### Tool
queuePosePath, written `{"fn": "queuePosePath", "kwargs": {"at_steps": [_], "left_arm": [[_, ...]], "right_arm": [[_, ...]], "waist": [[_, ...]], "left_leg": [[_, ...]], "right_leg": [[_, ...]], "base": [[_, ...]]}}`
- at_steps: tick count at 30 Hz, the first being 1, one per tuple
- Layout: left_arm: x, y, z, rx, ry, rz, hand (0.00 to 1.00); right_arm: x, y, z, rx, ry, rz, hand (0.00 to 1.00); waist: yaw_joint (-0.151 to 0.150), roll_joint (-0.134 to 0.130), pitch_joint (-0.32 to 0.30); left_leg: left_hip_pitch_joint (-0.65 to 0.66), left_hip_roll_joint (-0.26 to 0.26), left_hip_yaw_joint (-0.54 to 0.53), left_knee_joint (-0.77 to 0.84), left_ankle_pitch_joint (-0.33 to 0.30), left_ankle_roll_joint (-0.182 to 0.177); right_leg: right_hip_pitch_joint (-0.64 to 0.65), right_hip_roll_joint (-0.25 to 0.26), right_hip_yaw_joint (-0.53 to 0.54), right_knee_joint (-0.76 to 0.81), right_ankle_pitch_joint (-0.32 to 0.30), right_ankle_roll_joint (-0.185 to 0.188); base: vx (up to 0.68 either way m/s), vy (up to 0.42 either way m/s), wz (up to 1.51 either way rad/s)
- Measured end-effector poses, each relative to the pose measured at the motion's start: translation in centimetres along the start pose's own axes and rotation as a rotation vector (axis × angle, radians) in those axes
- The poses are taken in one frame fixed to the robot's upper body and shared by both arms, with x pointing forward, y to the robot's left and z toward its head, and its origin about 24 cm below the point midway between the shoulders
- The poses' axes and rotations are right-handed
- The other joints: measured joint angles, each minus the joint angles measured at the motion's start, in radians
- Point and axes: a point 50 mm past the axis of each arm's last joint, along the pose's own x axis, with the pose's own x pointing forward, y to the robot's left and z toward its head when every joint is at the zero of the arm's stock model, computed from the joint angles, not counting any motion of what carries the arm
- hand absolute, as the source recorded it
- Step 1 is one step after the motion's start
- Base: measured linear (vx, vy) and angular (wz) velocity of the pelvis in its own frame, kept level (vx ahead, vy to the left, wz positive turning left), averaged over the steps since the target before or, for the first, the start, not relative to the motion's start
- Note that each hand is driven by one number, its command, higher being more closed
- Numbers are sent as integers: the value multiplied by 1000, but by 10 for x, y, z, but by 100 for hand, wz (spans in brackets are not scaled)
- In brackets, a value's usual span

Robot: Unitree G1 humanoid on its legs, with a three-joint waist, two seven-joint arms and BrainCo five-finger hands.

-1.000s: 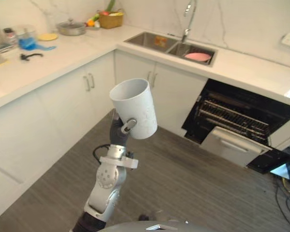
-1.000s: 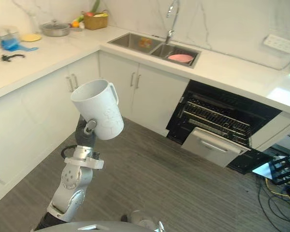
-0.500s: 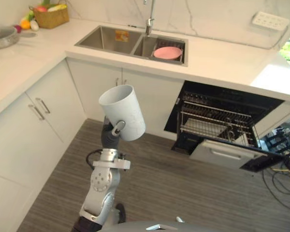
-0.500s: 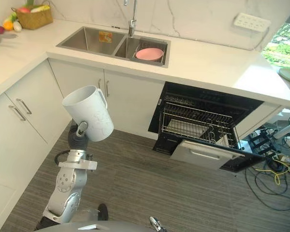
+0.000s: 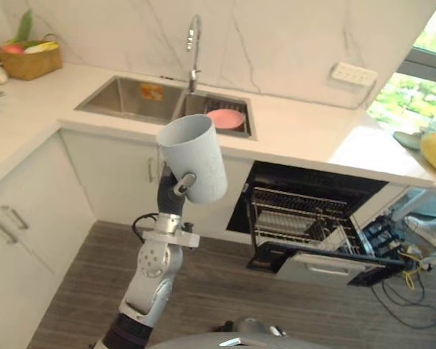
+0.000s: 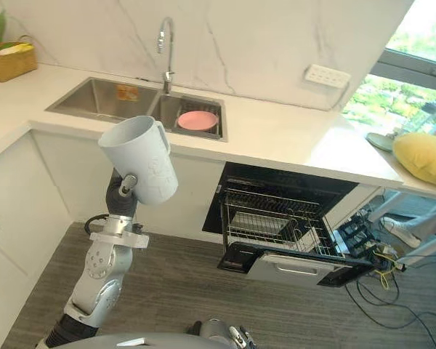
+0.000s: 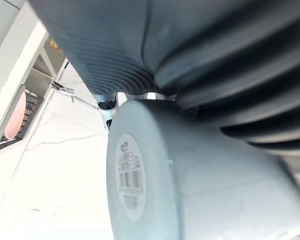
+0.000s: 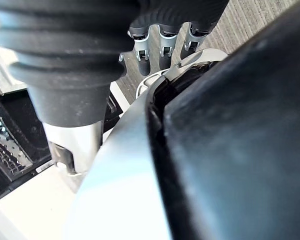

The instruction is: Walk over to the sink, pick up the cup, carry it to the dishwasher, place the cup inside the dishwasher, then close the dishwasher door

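We see our left hand (image 5: 182,183) holding the pale cup (image 5: 196,153), held up high. Our right hand (image 8: 162,49) hangs loose, fingers straight. The dishwasher (image 5: 327,267) stands open.

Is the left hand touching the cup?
Touching. In the left eye view the left hand holds the cup up, with a fingertip curled onto its wall; the left wrist view shows the cup against the hand.
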Motion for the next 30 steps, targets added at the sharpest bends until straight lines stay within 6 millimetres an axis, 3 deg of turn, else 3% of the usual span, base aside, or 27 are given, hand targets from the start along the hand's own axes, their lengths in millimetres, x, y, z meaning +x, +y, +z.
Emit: {"fn": "queuePosePath", "kwargs": {"at_steps": [2, 3, 6, 8, 10, 11, 12, 14, 17, 18, 19, 20, 21, 22, 26, 30], "left_arm": [[0, -3, -1, -17, 1, 4, 100], [0, -5, -1, -30, 0, 7, 100], [-2, -8, -3, -44, 7, 3, 100], [-7, -11, -7, -55, 31, -5, 100], [-8, -16, -8, -69, 37, -30, 100], [-10, -21, -9, -89, 43, -48, 100], [-13, -22, -11, -93, 50, -52, 100], [-18, -18, -14, -87, 61, -49, 100], [-24, -8, -27, -57, 117, -38, 100], [-24, -7, -27, -56, 118, -39, 100], [-24, -5, -27, -54, 116, -34, 100], [-25, -2, -27, -47, 117, -21, 100], [-24, 4, -24, -36, 106, -4, 100], [-20, 7, -19, -46, 79, 10, 100], [-18, 11, -14, -83, 57, 33, 100], [-7, -4, -8, -115, 27, -46, 100]], "right_arm": [[1, 0, 0, -5, 26, 7, 0], [2, -1, 3, -2, 24, 7, 0], [3, -2, 7, -8, 23, 3, 0], [3, -4, 8, -1, 28, -21, 0], [3, -7, 10, 16, 13, -35, 0], [2, -9, 13, 18, -2, -41, 0], [1, -14, 20, 0, -14, -56, 0], [2, -14, 24, -4, -33, -57, 0], [3, -19, 35, 21, -81, -78, 0], [2, -22, 36, 32, -91, -90, 0], [3, -22, 38, 43, -98, -93, 0], [3, -24, 36, 55, -90, -105, 0], [2, -25, 33, 61, -84, -110, 0], [2, -26, 35, 58, -88, -119, 0], [1, -28, 38, 95, -112, -164, 0], [-1, -31, 38, 150, -163, -198, 0]], "waist": [[3, 5, -7], [4, 30, -4], [10, 47, 2], [19, 40, 8], [31, 48, 22], [32, 72, 24], [36, 84, 22], [46, 79, 23], [44, 78, 24], [41, 82, 24], [43, 81, 27], [49, 74, 27], [38, 83, 20], [35, 62, 18], [33, 56, 10], [9, 55, -1]], "left_leg": [[6, 31, 27, 39, -44, -38], [3, 58, 48, 59, -57, -47], [7, 93, 85, 112, -61, -55], [-68, 157, 96, 390, -67, -69], [-162, 245, 87, 665, -24, -91], [-246, 314, 50, 860, 15, -65], [-305, 353, 9, 958, 14, -51], [-345, 347, -40, 926, -19, -46], [-352, 253, -156, 518, -65, -64], [-336, 210, -222, 349, -40, -66], [-325, 190, -255, 304, 14, -73], [-291, 156, -266, 254, 39, -71], [-268, 119, -267, 203, 39, -66], [-269, 105, -244, 200, 31, -53], [-239, 70, -163, 173, 23, -13], [-204, 25, -153, 126, 20, -1]], "right_leg": [[52, 58, 3, -99, -85, -31], [58, 94, 7, -130, -82, -37], [87, 143, 39, -169, -90, -46], [139, 165, 89, -209, -103, -38], [173, 188, 109, -230, -106, -40], [192, 211, 125, -231, -121, -52], [201, 229, 157, -230, -129, -52], [212, 231, 210, -232, -131, -48], [210, 217, 316, -240, -118, -25], [208, 214, 355, -250, -109, -8], [210, 211, 382, -255, -104, 2], [220, 206, 427, -277, -95, 16], [232, 191, 469, -316, -68, 33], [229, 178, 495, -332, -45, 52], [230, 143, 549, -386, -24, 89], [214, 103, 550, -327, -67, 123]], "base": [[332, -240, -37], [277, -204, -32], [182, -134, -43], [143, -123, -56], [118, -71, -44], [83, -15, -56], [111, 24, -79], [76, 43, -94], [97, 145, -100], [86, 214, -92], [107, 252, -99], [131, 258, -84], [173, 305, -79], [144, 244, -51], [149, 218, -46], [129, 158, -4]]}}
